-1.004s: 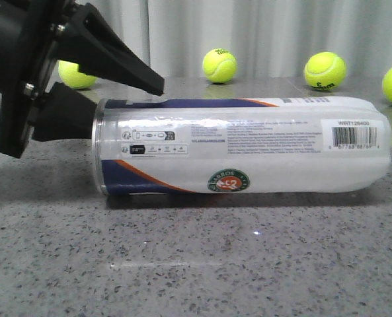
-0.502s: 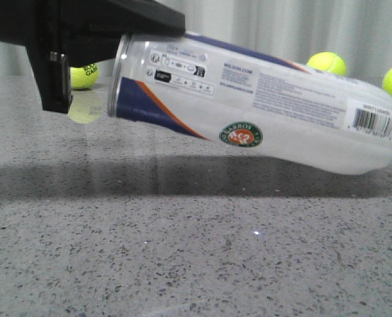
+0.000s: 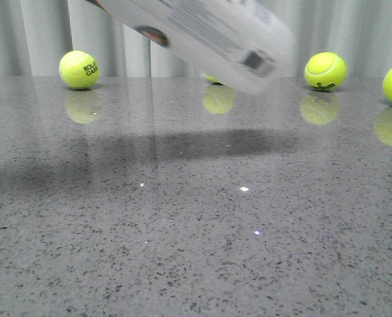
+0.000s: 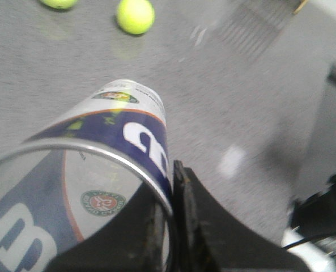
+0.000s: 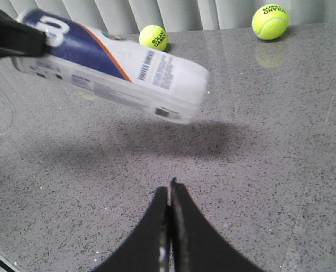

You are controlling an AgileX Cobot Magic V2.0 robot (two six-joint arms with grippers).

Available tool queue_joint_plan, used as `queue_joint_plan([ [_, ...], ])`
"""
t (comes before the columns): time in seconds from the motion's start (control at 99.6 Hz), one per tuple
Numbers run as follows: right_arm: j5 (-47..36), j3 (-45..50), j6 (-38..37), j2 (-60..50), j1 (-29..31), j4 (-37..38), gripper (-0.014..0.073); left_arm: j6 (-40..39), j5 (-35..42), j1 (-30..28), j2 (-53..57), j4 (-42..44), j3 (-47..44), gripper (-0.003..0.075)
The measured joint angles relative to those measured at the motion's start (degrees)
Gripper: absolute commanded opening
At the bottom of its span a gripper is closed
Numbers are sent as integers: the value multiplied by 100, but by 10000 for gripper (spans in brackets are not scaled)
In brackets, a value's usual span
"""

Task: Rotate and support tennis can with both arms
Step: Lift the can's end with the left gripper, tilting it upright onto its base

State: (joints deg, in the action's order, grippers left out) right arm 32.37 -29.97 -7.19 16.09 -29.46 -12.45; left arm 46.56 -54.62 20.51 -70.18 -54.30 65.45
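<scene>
The tennis can (image 3: 202,36) hangs in the air well above the grey speckled table (image 3: 196,231), tilted with its closed end lower and toward the right in the front view, where motion blur smears its print and barcode. Its dark shadow lies on the table beneath it. In the left wrist view the left gripper (image 4: 170,187) is clamped on the metal rim of the can's open end, one black finger inside the tube and the other outside against the navy band with white lettering (the round green logo shows through the clear wall). The right wrist view shows the can (image 5: 111,71) held at its navy end by a black finger at the frame edge, its whitish end free and not touching anything. The right gripper (image 5: 170,190) is low over the table, well apart from the can, its two black fingers pressed together with nothing between them. Yellow tennis balls (image 3: 78,69) sit at the back of the table near a pale curtain (image 3: 43,33), each mirrored faintly in the glossy surface.
</scene>
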Motion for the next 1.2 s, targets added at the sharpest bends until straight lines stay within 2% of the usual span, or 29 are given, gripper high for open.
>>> queue_joint_plan([
  [0.141, 0, 0, 0, 0, 0, 0, -60, -1250, -465, 194, 16, 1881, 797, -19],
  [0.251, 0, 0, 0, 0, 0, 0, -60, -2057, -784, 586, 16, 3161, 1268, -19],
  [0.552, 0, 0, 0, 0, 0, 0, -60, -3302, -1637, 1997, -467, 5242, 2067, -19],
  [0.683, 0, 0, 0, 0, 0, 0, -60, -3394, -1759, 2318, -932, 5536, 2476, -18],
  [1.004, -8, 0, 0, 0, 0, 0, -60, -3416, -1772, 2357, -1556, 5376, 2983, -8],
  [1.104, -8, 0, 0, 0, 0, 0, -60, -3427, -1772, 2357, -1569, 5299, 2983, 50],
  [1.205, -8, 0, 0, 0, 0, 0, -60, -3427, -1772, 2357, -1569, 5263, 2988, 159],
])
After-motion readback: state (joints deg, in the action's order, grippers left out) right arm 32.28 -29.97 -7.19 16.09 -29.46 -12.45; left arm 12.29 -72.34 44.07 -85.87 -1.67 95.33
